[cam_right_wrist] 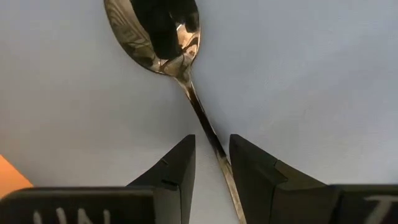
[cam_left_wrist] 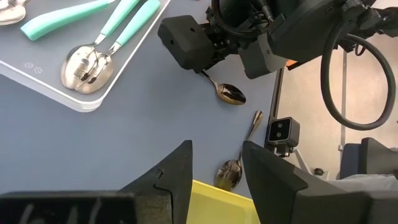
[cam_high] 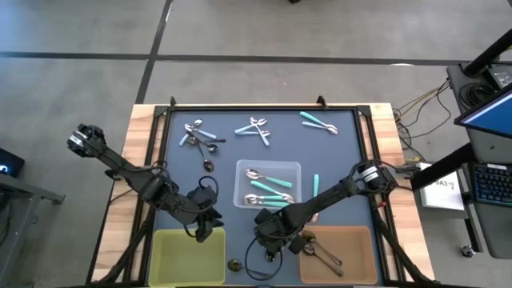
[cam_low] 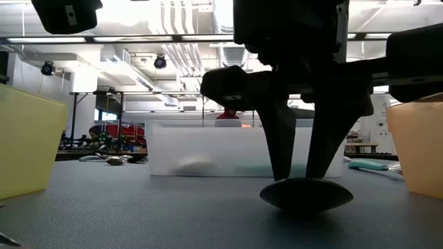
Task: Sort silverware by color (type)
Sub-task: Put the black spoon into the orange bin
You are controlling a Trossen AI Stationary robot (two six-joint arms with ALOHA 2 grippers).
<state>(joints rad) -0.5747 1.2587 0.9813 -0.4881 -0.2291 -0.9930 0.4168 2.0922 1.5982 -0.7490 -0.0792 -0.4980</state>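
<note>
Right gripper (cam_right_wrist: 211,163) fingers astride dark spoon (cam_right_wrist: 163,34) handle – not yet gripped, left gripper (cam_left_wrist: 216,163) parted, empty

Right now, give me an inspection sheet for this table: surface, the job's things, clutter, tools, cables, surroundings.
Surface: dark mat on a wooden table.
Job's things: teal spoons in the clear bin; metal spoons in the brown bin; yellow bin looks empty; loose spoons along the far side.
Clutter: nothing seen.
Tools: right tool straddles a metal spoon's handle, jaws beside it; left tool open by the yellow bin.
Cables: wires off the table's right.
Surroundings: keyboard, concrete floor.
</note>
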